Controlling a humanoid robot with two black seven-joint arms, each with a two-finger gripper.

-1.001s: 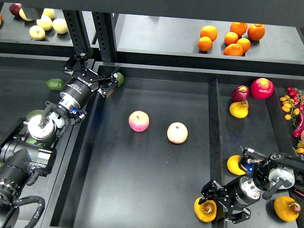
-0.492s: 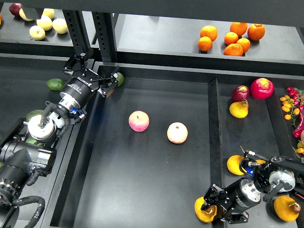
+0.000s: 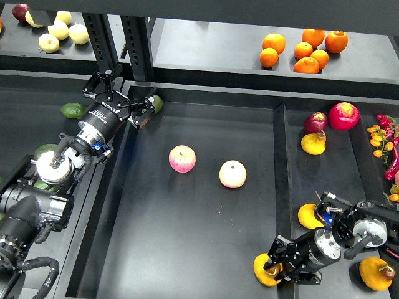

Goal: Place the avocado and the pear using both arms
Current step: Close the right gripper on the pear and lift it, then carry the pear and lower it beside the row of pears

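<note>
My right gripper point(image 3: 274, 268) is shut on the orange-yellow pear point(image 3: 260, 272) at the near right, over the divider point(image 3: 280, 187) beside the middle tray point(image 3: 187, 237). My left gripper point(image 3: 124, 98) is open and empty at the tray's far left corner. A green avocado point(image 3: 157, 103) lies in that corner, just past one fingertip and partly hidden by it. I cannot tell whether they touch.
Two pink-and-yellow apples point(image 3: 182, 158) point(image 3: 232, 174) lie mid-tray. Other pears point(image 3: 308, 216) point(image 3: 376, 273) point(image 3: 313, 143) and red fruits point(image 3: 344, 115) sit in the right bin. More avocados point(image 3: 73, 110) lie left. Oranges point(image 3: 305, 50) sit on the back shelf.
My right gripper has closed on the pear and just begun to lift it, and now holds it over the divider. The left arm and the avocado have not moved.
</note>
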